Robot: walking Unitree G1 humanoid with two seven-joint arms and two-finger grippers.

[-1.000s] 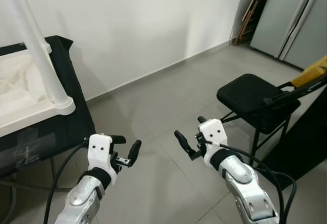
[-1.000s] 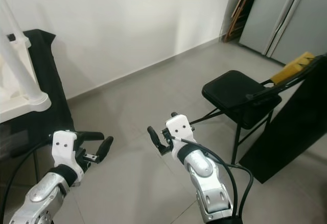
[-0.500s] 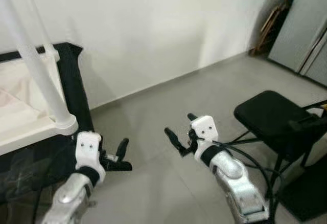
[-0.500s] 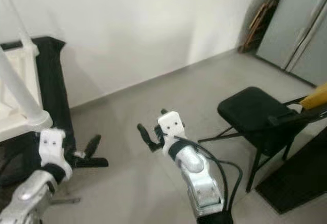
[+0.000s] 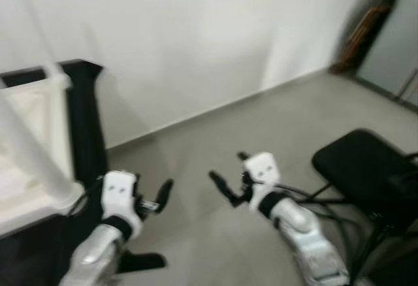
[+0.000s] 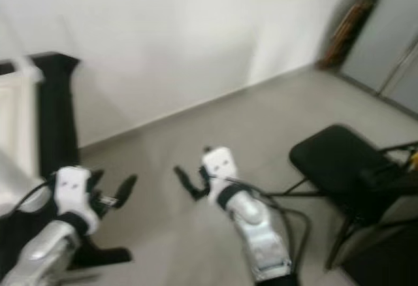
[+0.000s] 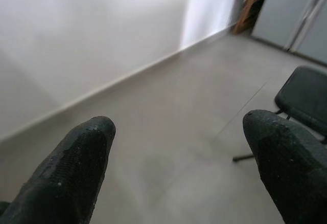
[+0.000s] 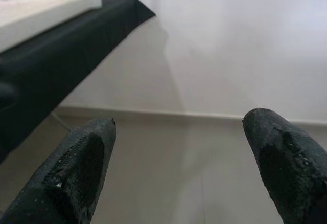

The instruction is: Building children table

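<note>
Grey tiled floor (image 5: 196, 168) under both grippers, left (image 5: 153, 191) and right (image 5: 228, 181), fingers spread, empty.

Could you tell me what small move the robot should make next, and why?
Probably keep turning left toward the white table on the black-draped stand. The left gripper and right gripper are open, empty and over bare floor, with the table at the view's left edge.

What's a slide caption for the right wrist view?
Right gripper open and empty above grey floor, facing the white wall, with the black-draped table and white part on it.
</note>
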